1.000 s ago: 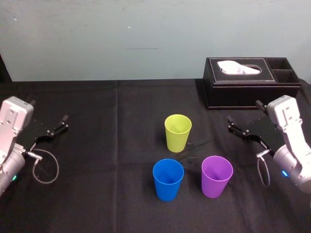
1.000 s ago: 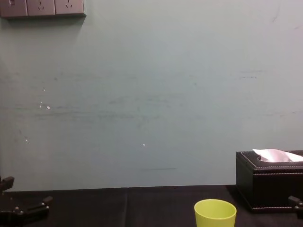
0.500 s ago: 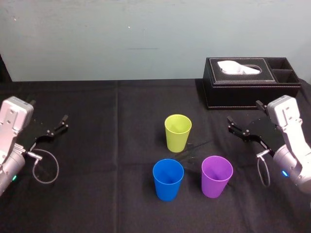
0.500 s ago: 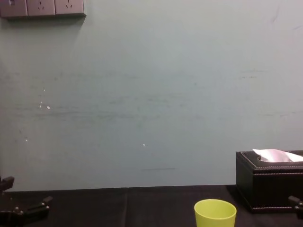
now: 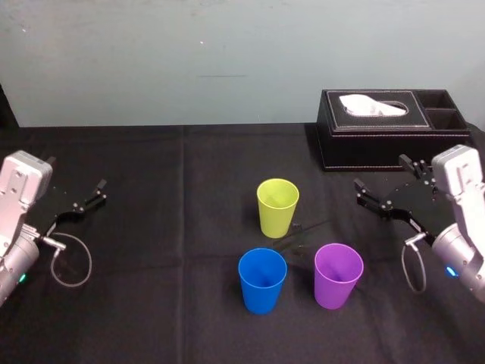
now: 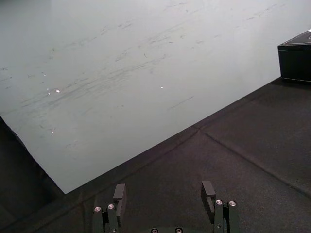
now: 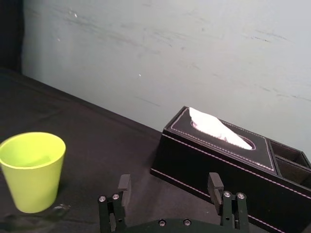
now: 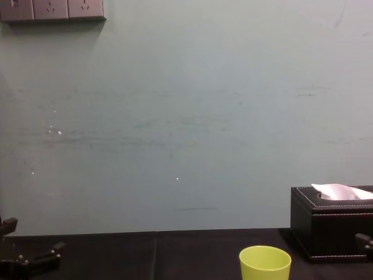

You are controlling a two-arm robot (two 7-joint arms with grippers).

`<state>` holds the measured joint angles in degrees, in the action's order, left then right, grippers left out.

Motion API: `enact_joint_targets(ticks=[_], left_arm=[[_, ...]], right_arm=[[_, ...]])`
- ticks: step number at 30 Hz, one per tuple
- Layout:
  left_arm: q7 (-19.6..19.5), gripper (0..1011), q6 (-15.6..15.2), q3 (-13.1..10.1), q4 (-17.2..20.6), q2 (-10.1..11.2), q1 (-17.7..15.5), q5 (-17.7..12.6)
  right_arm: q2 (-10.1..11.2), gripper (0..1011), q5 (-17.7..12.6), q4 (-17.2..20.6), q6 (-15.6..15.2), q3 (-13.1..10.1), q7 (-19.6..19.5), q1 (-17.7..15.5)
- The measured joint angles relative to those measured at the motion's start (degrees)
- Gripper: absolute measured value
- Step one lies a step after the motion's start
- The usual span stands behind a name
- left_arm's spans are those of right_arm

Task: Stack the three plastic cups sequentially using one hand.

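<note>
Stacking not begun, judging by the layout. Found all three cups upright, mouths up, apart on the table (image 5: 151, 250): green cup (image 5: 277, 206) farthest back, blue cup (image 5: 262, 279) and purple cup (image 5: 338, 274) side by side nearer the robot, blue on the left. Saw none nested in another and none touching.

Spotted the right gripper (image 5: 380, 171) hovering to the right of the cups, in front of the tissue box (image 5: 386, 129), fingers spread wide with nothing between them. From its wrist view, looked across toward the green cup. Spotted the left gripper (image 5: 76, 172) parked well off to the left, likewise spread and empty.

Judged everything left to do: gripping a first cup, lowering it into a second, then joining that pair with the third. Took the right gripper for the likelier worker, being nearer the cups; could not confirm that. Reckoned the purple cup its easiest first reach.
</note>
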<state>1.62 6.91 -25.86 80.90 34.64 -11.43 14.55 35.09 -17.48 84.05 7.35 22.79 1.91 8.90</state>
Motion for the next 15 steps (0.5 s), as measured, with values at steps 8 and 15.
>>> enact_joint_targets(ticks=[8, 15], left_arm=[[0.0, 1011, 0.0, 0.0, 0.0, 0.0, 0.0, 0.0], [0.0, 1011, 0.0, 0.0, 0.0, 0.0, 0.0, 0.0]], right_arm=[[2.2, 1003, -3.3, 3.7, 0.8, -3.1, 3.6, -3.4], [5.6, 1003, -6.6, 8.0, 2.1, -6.5, 7.8, -8.5]])
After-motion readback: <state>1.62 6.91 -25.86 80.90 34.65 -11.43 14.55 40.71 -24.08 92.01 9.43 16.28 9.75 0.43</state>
